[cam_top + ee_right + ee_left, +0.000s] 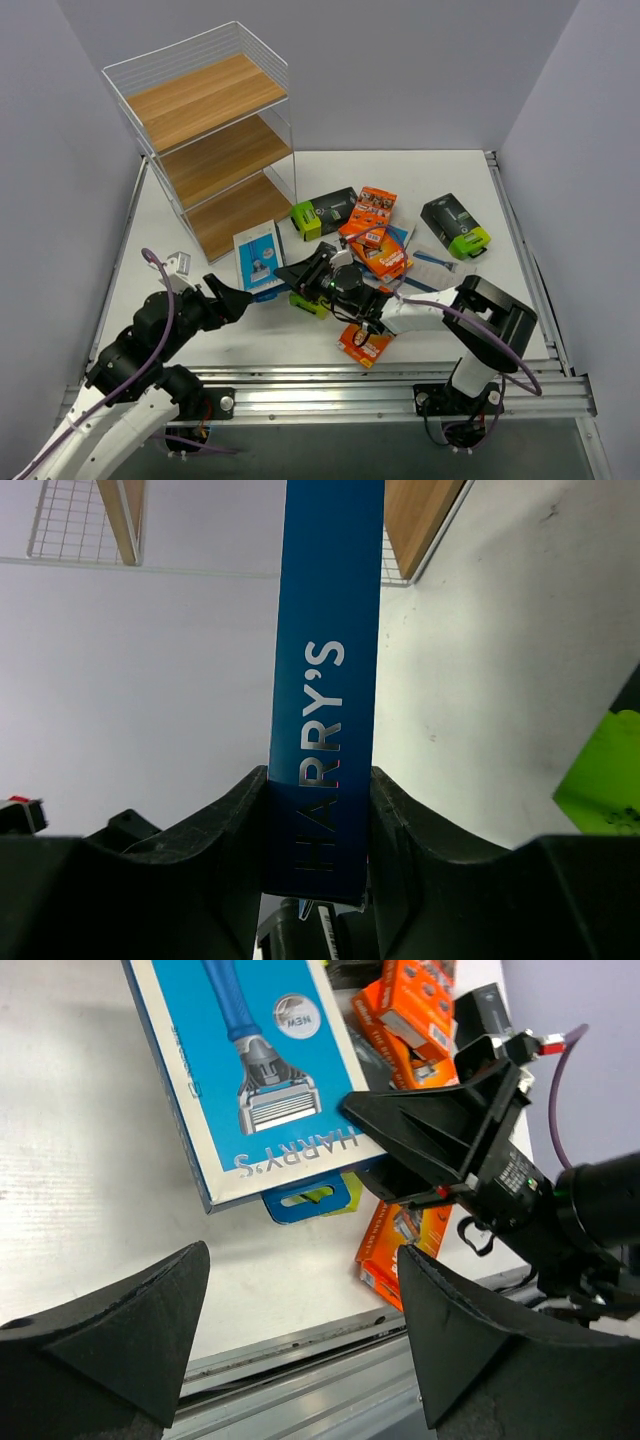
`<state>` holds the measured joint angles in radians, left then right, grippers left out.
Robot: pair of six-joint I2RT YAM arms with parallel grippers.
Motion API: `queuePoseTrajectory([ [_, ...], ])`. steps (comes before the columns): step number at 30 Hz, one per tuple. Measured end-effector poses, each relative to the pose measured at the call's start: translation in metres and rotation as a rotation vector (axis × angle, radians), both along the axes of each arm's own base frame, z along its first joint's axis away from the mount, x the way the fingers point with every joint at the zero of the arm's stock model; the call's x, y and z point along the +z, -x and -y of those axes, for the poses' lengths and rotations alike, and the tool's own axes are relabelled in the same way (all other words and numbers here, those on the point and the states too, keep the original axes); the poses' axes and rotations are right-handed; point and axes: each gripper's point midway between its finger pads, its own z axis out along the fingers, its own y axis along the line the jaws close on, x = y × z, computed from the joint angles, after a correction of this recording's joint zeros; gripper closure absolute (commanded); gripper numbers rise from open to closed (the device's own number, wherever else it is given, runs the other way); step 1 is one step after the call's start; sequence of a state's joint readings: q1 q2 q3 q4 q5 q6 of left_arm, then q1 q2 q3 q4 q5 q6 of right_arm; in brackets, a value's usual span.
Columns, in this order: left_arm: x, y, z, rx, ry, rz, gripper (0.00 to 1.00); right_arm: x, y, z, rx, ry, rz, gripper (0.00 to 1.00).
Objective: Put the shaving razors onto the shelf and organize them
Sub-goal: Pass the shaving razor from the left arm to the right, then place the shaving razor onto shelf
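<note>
Just in front of the shelf (215, 150), over the left half of the table (450, 180), a blue-and-white razor pack (258, 258) is pinched along its right edge by the right gripper (297, 272). In the wrist view the thin "HARRY'S" side is seen squeezed between both fingers. The pack is lifted off the table, tbh. The left gripper (228, 293) is held spread wide just beside the pack's near end, with nothing between its fingers. Orange packs (372, 215) and black packs (452, 222) with lime-green ends are scattered on the table to the right.
</note>
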<state>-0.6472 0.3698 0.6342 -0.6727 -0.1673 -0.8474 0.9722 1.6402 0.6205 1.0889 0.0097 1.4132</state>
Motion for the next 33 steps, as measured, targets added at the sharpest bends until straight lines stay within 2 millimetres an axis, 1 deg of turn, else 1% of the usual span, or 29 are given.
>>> queuePoseTrajectory([
  [3, 0.018, 0.005, 0.001, -0.050, -0.026, 0.037, 0.11, 0.003, -0.003, 0.015, -0.001, 0.033, 0.012, 1.00],
  [6, 0.033, 0.006, 0.006, -0.096, -0.039, 0.062, 0.11, 0.019, -0.007, 0.029, 0.004, 0.053, 0.051, 1.00],
  [8, 0.034, 0.007, 0.010, -0.121, -0.047, 0.057, 0.11, 0.034, -0.008, 0.039, 0.008, 0.063, 0.089, 1.00],
  [10, 0.030, 0.007, 0.013, -0.145, -0.060, 0.042, 0.11, 0.046, -0.006, 0.049, 0.020, 0.088, 0.125, 1.00],
  [11, 0.028, 0.007, 0.016, -0.156, -0.065, 0.033, 0.11, 0.056, -0.006, 0.054, 0.017, 0.083, 0.146, 1.00],
  [15, 0.023, 0.004, 0.024, -0.193, -0.081, 0.015, 0.11, 0.081, -0.005, 0.064, 0.039, 0.125, 0.205, 1.00],
  [17, 0.027, 0.003, 0.028, -0.222, -0.100, 0.019, 0.12, 0.095, -0.005, 0.067, 0.055, 0.150, 0.230, 1.00],
  [19, 0.044, 0.001, 0.030, -0.245, -0.120, 0.055, 0.12, 0.111, -0.008, 0.068, 0.071, 0.176, 0.257, 1.00],
  [21, 0.069, -0.005, 0.028, -0.245, -0.140, 0.125, 0.12, 0.132, -0.014, 0.070, 0.077, 0.195, 0.287, 1.00],
  [23, 0.100, -0.010, 0.020, -0.222, -0.171, 0.219, 0.11, 0.156, -0.020, 0.073, 0.073, 0.203, 0.325, 1.00],
  [25, 0.127, -0.014, 0.008, -0.177, -0.206, 0.303, 0.12, 0.185, -0.026, 0.077, 0.065, 0.205, 0.368, 1.00],
  [26, 0.142, -0.017, -0.001, -0.141, -0.231, 0.350, 0.12, 0.200, -0.029, 0.079, 0.061, 0.205, 0.393, 1.00],
  [28, 0.159, -0.020, -0.018, -0.072, -0.276, 0.407, 0.11, 0.230, -0.036, 0.082, 0.053, 0.208, 0.439, 1.00],
  [30, 0.166, -0.024, -0.036, 0.004, -0.331, 0.440, 0.11, 0.260, -0.043, 0.083, 0.044, 0.206, 0.493, 1.00],
  [33, 0.164, -0.028, -0.058, 0.092, -0.409, 0.459, 0.10, 0.291, -0.055, 0.082, 0.042, 0.214, 0.544, 1.00],
])
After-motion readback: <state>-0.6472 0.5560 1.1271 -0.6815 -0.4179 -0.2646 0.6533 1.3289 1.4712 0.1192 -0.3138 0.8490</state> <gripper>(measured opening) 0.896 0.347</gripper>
